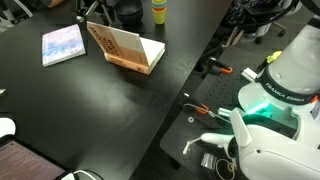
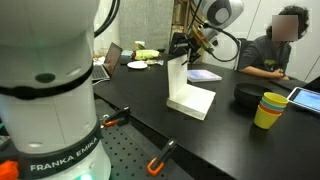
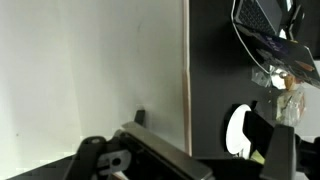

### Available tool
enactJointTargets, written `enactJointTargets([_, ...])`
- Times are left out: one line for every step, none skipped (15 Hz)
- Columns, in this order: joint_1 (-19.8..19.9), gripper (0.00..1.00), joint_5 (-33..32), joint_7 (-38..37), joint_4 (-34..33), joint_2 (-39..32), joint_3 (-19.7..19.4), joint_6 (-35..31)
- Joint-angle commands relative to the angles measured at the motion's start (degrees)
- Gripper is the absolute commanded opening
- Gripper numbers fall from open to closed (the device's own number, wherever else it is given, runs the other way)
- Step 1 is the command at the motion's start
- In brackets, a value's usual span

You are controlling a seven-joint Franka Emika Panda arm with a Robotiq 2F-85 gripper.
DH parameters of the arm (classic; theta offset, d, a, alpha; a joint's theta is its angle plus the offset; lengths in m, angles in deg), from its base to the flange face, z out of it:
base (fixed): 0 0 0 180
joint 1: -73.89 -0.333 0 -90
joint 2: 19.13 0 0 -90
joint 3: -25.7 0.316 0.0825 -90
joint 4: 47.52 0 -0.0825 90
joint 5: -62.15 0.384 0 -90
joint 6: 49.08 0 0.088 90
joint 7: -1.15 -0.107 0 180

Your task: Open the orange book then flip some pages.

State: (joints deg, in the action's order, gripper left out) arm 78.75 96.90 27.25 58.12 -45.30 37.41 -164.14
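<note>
The orange book (image 1: 128, 52) lies open on the black table, its orange-tan cover (image 2: 177, 80) standing nearly upright over the white pages (image 2: 195, 101). My gripper (image 2: 198, 44) is at the top edge of the raised cover. In the wrist view the white inside of the cover (image 3: 90, 70) fills the left. Its edge runs behind the left of my two spread fingers (image 3: 200, 120), which look open and do not pinch it. In an exterior view the gripper (image 1: 93, 13) sits just above the cover's top.
A thinner bluish-white book (image 1: 62, 45) lies beside the orange book. Stacked coloured cups (image 2: 268, 108), a black bowl (image 2: 246, 97) and a tablet (image 2: 305, 97) are near a seated person (image 2: 270, 45). The robot base (image 1: 275, 95) stands off the table's edge.
</note>
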Motion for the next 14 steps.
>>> enactJointTargets([-4.31,1.0,-2.59,-2.96,2.35,4.26,-0.29,-0.95])
enactJointTargets([-5.25,1.0,-3.51,-3.26,2.27,4.57,-0.18,-0.8])
enactJointTargets([-5.95,1.0,-3.99,-3.51,2.03,4.33,-0.01,-0.54])
enactJointTargets([-6.22,1.0,-3.48,-3.6,1.93,4.33,0.27,0.05])
enactJointTargets([-6.38,1.0,-2.48,-3.16,1.86,3.87,0.53,0.37])
enactJointTargets([-6.86,1.0,-2.95,-3.13,2.14,3.77,0.25,-0.74])
enactJointTargets([-6.45,1.0,-2.7,-2.97,2.35,3.49,-0.26,-1.14])
enactJointTargets([-6.27,1.0,-3.23,-3.74,2.9,3.48,-1.0,-1.85])
enactJointTargets([-5.09,1.0,-3.18,-3.85,3.84,3.51,-2.16,-1.78])
enactJointTargets([-4.51,1.0,-3.72,-3.78,4.57,3.53,-3.1,-2.34])
enactJointTargets([-3.7,1.0,-4.34,-4.11,6.13,4.06,-4.51,-3.34])
enactJointTargets([-2.78,1.0,-4.57,-4.34,7.26,4.27,-5.66,-4.05])
enactJointTargets([-1.78,1.0,-5.15,-4.45,8.52,4.39,-6.83,-4.97])
enactJointTargets([-0.85,1.0,-5.52,-4.83,9.69,4.4,-7.85,-5.82])
